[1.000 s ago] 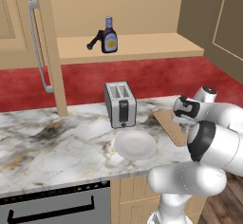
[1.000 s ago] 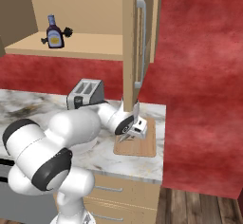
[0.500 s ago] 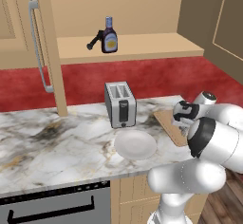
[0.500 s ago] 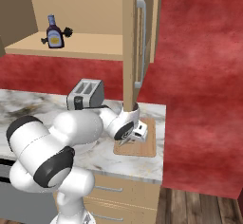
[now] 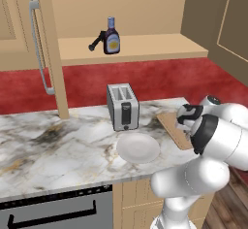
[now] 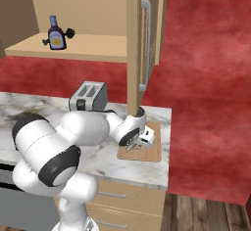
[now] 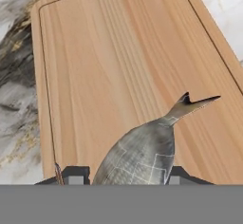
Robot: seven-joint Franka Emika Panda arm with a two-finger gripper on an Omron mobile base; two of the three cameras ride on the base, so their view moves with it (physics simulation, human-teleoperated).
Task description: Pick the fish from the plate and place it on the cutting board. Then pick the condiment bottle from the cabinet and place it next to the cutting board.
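In the hand view, the silvery-grey fish (image 7: 142,154) sits between my fingertips with its tail pointing away, just above the wooden cutting board (image 7: 104,66). My gripper (image 7: 124,176) is shut on it. In the right base view the gripper (image 6: 136,144) hangs low over the near left part of the cutting board (image 6: 153,151). The white plate (image 5: 138,147) lies bare in front of the toaster. The condiment bottle (image 5: 112,36) stands upright on the cabinet shelf (image 5: 155,46), with a small black tool leaning beside it.
A silver toaster (image 5: 123,106) stands between plate and wall. A cabinet door with a long grey handle (image 6: 145,44) hangs just behind the board. The counter's right edge runs close to the board (image 5: 169,125).
My gripper has come down a little toward the cutting board, still holding the fish. Nothing else has moved.
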